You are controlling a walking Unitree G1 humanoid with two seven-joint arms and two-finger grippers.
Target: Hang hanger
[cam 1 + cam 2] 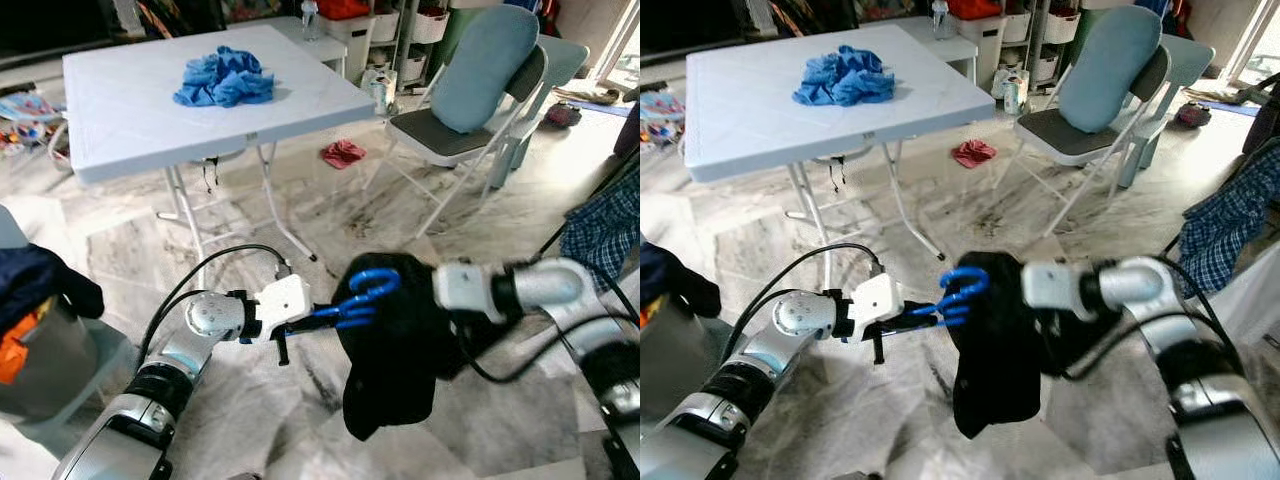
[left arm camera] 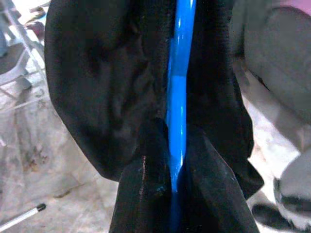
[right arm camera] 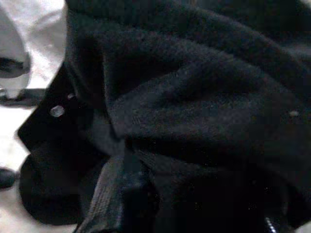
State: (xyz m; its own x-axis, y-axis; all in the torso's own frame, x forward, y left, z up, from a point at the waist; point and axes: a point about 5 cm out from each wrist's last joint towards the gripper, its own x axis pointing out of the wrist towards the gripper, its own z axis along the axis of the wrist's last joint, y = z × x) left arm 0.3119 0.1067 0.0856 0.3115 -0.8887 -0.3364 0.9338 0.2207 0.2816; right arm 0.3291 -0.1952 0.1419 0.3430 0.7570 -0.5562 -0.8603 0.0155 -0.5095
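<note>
Nearest me, my left tool (image 1: 318,318) pinches the blue plastic hanger (image 1: 362,297), its black fingers (image 2: 146,194) closed on the blue bar. A black cloth garment (image 1: 395,370) hangs from my right tool above the marble floor (image 1: 300,215). My right tool (image 1: 425,300) is buried in that cloth from the right; I cannot tell how open it is. Far left stands a white folding desk (image 1: 120,100) bearing a crumpled blue cloth (image 1: 225,78).

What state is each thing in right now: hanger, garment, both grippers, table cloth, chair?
blue hanger: held up between both arms, in front of the garment.
black garment: held up by the right gripper, hanging down.
left gripper: shut on the hanger.
right gripper: buried in the garment.
blue cloth: crumpled on white table.
folding chair: unfolded, upright.
</note>
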